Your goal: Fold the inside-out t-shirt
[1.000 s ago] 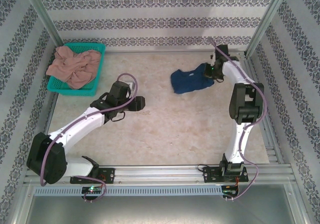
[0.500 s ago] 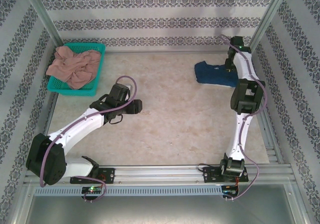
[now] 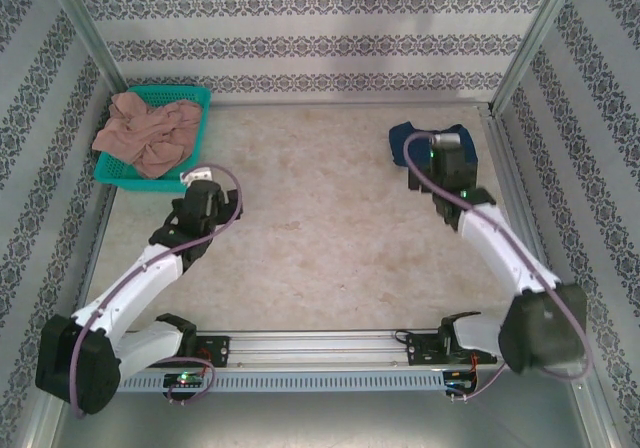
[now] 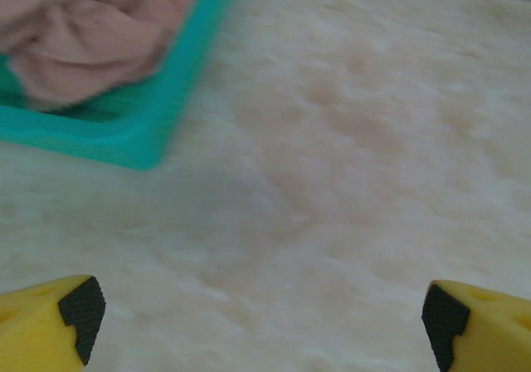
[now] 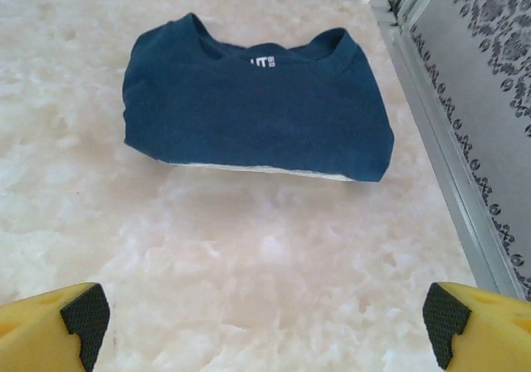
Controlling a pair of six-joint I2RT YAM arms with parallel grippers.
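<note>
The inside-out t-shirt [image 5: 257,106] is a dark navy, folded into a compact rectangle with its collar and a small white label on the far side. It lies flat at the back right corner of the table [image 3: 330,228], beside the metal frame rail. The t-shirt [image 3: 398,140] is partly covered by my right wrist in the top view. My right gripper [image 5: 264,322] is open and empty, hovering a short way on the near side of the shirt, apart from it. The right gripper [image 3: 437,158] sits over bare table. My left gripper [image 4: 261,314] is open over bare table.
A teal basket [image 3: 195,98] with a pinkish-tan garment [image 3: 150,133] stands at the back left. Its corner [image 4: 166,106] and the garment [image 4: 83,31] lie just ahead-left of my left gripper [image 3: 208,190]. The frame rail [image 5: 431,139] runs along the right.
My right gripper carried the shirt to the back right corner, let go of it and drew back toward the near side. My left arm pulled back left and opened wider.
</note>
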